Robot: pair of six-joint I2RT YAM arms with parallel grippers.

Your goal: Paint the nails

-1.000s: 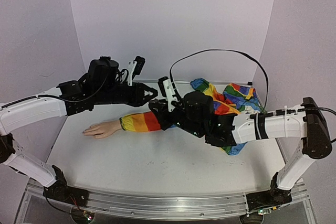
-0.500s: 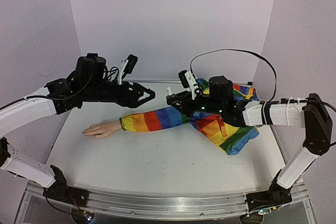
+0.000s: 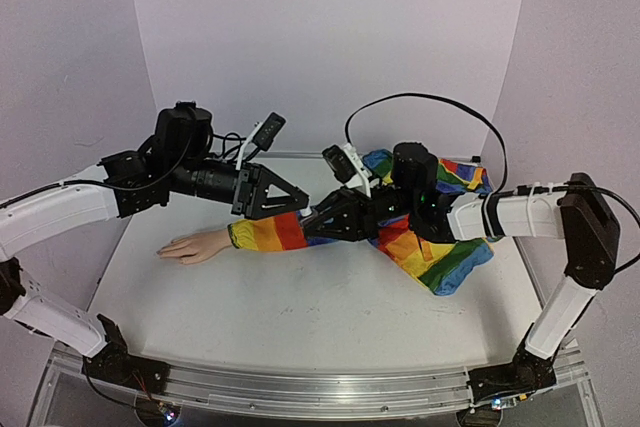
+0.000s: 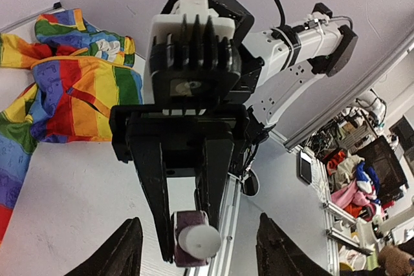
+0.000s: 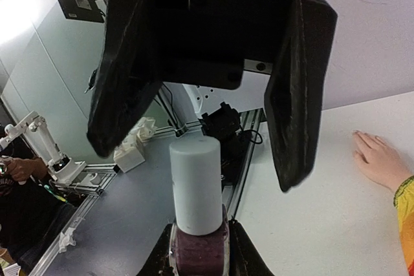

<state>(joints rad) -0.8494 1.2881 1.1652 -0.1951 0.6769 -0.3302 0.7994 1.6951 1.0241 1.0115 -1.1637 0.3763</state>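
the right gripper (image 4: 192, 245) is pinching the bottle (image 5: 197, 253) low on its dark glass, with the white cap (image 5: 194, 179) sticking out toward the left gripper (image 5: 197, 163). the left jaws are spread wide and stand either side of the cap, touching nothing. the two grippers meet in the air over the sleeve (image 3: 275, 232).

the likely trouble is the left jaws closing off centre. one pad (image 5: 294, 108) would reach the cap first and lever the bottle sideways in the right grip. that grip covers only the glass base, so a twist on the cap may spin the whole bottle rather than loosen it. the fingers of both arms are crowded nose to nose, and a small overshoot would knock them together. if the bottle slips or opens tilted, polish would land on the sleeve or the table (image 3: 300, 317).

the hand (image 3: 195, 244) lies flat toward the table's left side, well apart from the grippers. the nails (image 5: 359, 139) are at its fingertips and point left, too small to tell painted from bare. the near half of the table is open, which gives room to come at the hand from the front. behind, the wall is close, and the heaped cloth (image 3: 440, 247) fills the right rear under the right arm.
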